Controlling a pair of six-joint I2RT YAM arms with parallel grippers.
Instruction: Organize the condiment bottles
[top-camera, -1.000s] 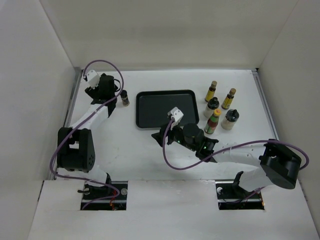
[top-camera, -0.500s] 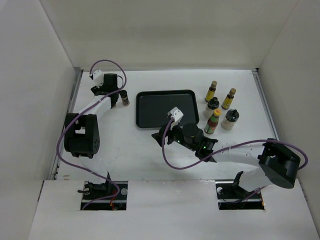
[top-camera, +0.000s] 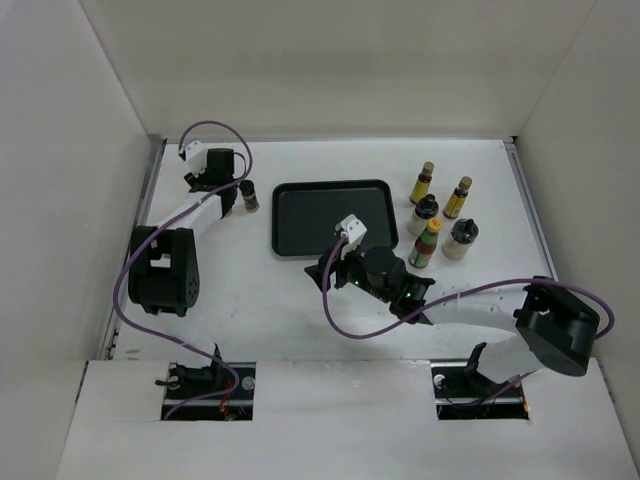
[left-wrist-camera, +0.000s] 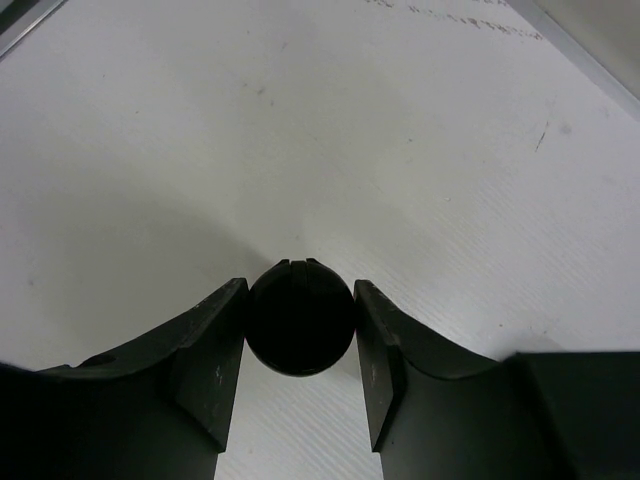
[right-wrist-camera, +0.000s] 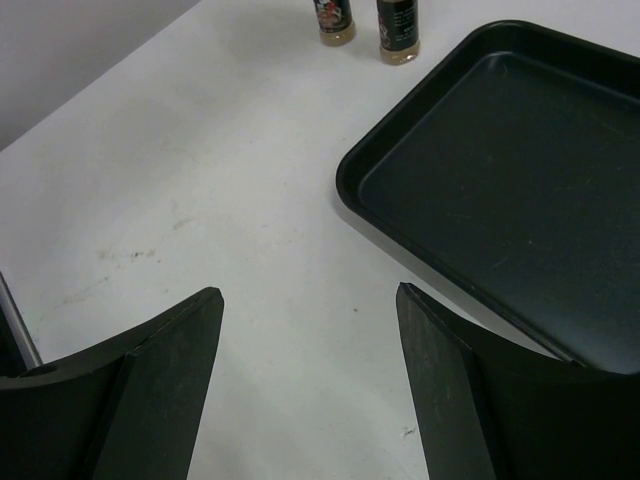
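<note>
The left gripper (left-wrist-camera: 300, 296) is clenched on a short black-capped jar (left-wrist-camera: 301, 330); the right gripper (right-wrist-camera: 308, 295) stands released, holding nothing.

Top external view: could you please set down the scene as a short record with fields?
left gripper: shut on a jar's black cap
right gripper: open, empty, near the tray's corner
short dark jars: two, left of tray
other bottles: five, standing right of tray
</note>
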